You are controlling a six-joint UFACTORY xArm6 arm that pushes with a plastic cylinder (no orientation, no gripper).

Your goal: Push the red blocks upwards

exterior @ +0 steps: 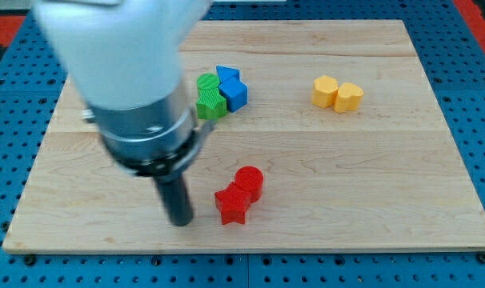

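My tip (pixel 180 222), a bare rod tool holding nothing, is sitting just left of the touching red star (pixel 231 206) and red cylinder (pixel 249 182), low on the desk (pixel 386 192). The approach is in hand; next I'm likely needing to get below them.

Eight small coloured blocks lie on the pale wooden board (pixel 434 160), two of each colour. Red: one star-shaped block (pixel 231 205) and one round cylinder (pixel 249 182). Green: one star-shaped block and one round cylinder. Blue: two angular blocks (pixel 235 95), (pixel 226 74). Yellow: one hexagonal block (pixel 325 91) and one heart-shaped block (pixel 349 97).
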